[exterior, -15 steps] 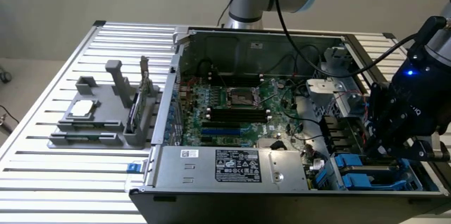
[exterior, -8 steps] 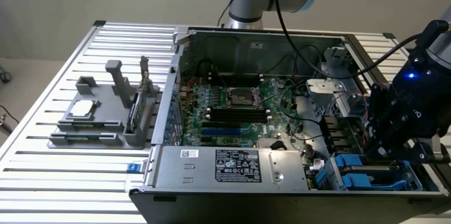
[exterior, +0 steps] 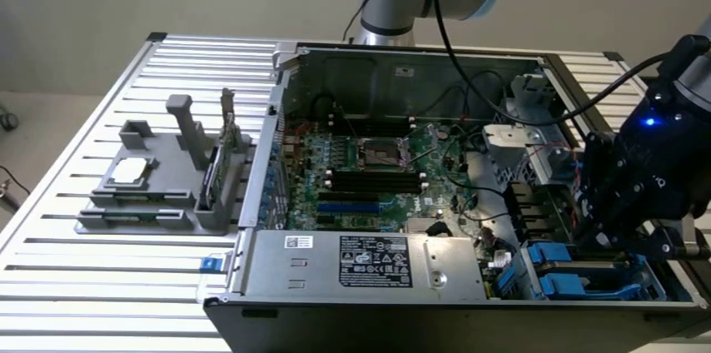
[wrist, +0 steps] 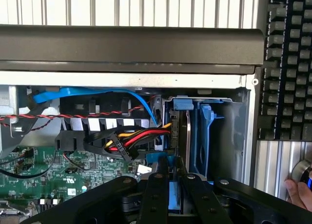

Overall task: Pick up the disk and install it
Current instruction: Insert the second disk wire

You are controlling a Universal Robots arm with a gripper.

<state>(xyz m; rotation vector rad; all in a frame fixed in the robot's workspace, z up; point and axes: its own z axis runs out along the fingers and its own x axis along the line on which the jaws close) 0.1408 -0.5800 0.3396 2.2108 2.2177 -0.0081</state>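
In the wrist view my gripper [wrist: 173, 185] is shut on the disk [wrist: 178, 136], with blue carrier plastic showing between the two black fingers [wrist: 156, 195]. The disk stands edge-on in the drive bay at the corner of the open computer case [wrist: 146, 48], beside another blue carrier [wrist: 202, 131]. In the exterior view the gripper [exterior: 622, 232] hangs low over that bay at the case's right front corner. Blue carriers [exterior: 561, 274] show just below it, and the held disk is hidden behind the gripper body.
A red, yellow and black cable bundle [wrist: 126, 141] and a blue cable [wrist: 97, 93] run close beside the bay. The power-supply box [exterior: 372, 261] and motherboard [exterior: 367, 161] fill the case. A grey fixture [exterior: 156, 182] sits on the slatted table. A keyboard [wrist: 287, 63] and a hand [wrist: 300, 195] lie outside the case.
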